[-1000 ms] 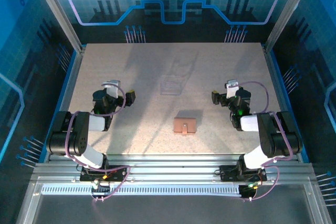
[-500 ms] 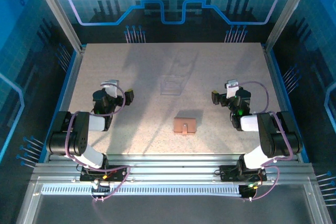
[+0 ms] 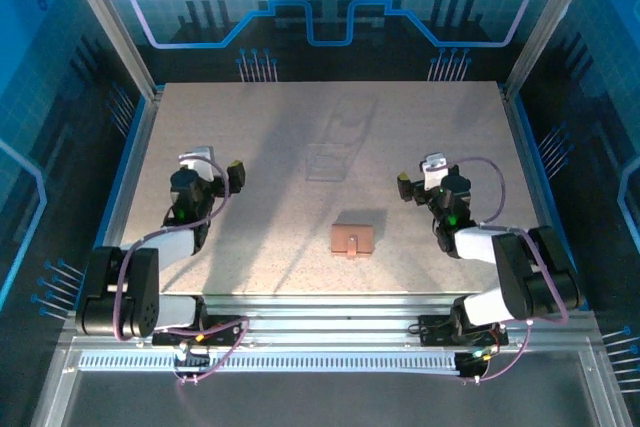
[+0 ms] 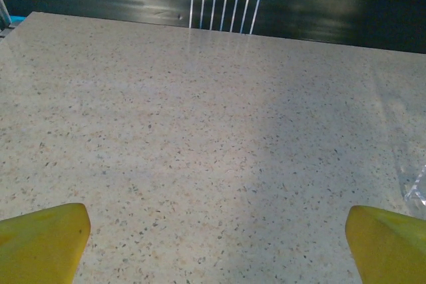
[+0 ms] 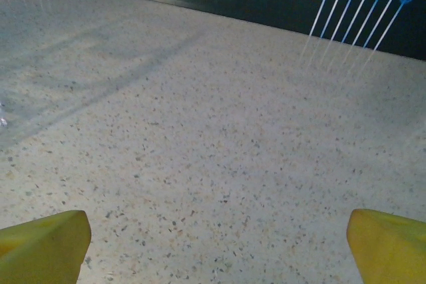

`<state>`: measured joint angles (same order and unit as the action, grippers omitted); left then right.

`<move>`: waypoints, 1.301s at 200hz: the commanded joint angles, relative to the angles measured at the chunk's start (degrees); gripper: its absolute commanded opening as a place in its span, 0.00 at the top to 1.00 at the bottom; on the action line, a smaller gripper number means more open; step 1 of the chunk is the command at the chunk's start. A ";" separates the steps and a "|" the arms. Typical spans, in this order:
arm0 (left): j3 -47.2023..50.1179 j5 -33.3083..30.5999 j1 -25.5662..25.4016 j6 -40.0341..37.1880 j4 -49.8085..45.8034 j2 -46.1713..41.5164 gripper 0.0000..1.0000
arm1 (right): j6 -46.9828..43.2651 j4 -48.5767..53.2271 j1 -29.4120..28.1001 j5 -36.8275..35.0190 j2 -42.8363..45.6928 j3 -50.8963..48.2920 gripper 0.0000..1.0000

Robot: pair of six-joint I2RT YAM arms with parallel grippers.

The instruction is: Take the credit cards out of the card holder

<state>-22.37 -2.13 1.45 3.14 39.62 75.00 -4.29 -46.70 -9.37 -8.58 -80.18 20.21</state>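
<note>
I am looking down on the counter (image 3: 260, 117) from the overhead camera, and the card holder (image 3: 353, 239) is lying flat and folded shut on it. It is sitting a little toward the near edge, roughly midway between the two arms and well apart from both. Its small clasp tab is pointing toward the arm bases. Nothing is touching it.

The left end effector (image 3: 217, 168) is hovering over the left part of the counter. Its jaws are standing wide apart and holding nothing. Through its wrist camera I am seeing the two yellow fingertips (image 4: 41, 241) sitting at the bottom corners of the view, with bare speckled surface between them. A sliver of clear plastic is showing at the right edge of that view.

The right end effector (image 3: 419, 175) is hovering over the right part of the counter, beyond the card holder and to its right. Its jaws are also spread fully and gripping nothing. Its own yellow fingertips (image 5: 43, 244) are framing only speckled counter.

A small clear plastic tray (image 3: 327, 159) is resting on the counter beyond the card holder, near the middle. It is lying between the two end effectors and touching neither.
</note>
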 commanded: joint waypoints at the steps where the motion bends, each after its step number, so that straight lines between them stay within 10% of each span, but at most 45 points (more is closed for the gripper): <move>1: -3.70 -3.64 -1.35 4.19 -12.02 -3.48 0.01 | -1.64 9.12 -1.97 -3.35 4.63 3.08 0.00; 93: -17.90 15.57 -2.93 27.96 -42.75 -11.46 0.01 | 5.73 54.34 -13.45 -4.63 10.65 20.43 0.00; 127: -31.32 27.57 -5.40 20.26 -61.80 -6.48 0.01 | 12.96 67.83 -20.06 -7.06 10.35 27.92 0.02; 206: -33.80 18.51 -6.20 5.92 -70.31 -8.49 0.01 | 37.42 82.13 -34.90 -3.82 11.37 29.82 0.09; 260: -30.65 17.83 -6.20 9.21 -69.15 -13.62 0.01 | 46.62 79.83 -42.29 3.53 9.82 25.37 0.09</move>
<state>-54.85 15.79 -4.73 11.53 -29.52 64.62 35.24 32.56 -49.69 -10.15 -69.71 47.86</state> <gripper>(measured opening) 0.994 0.904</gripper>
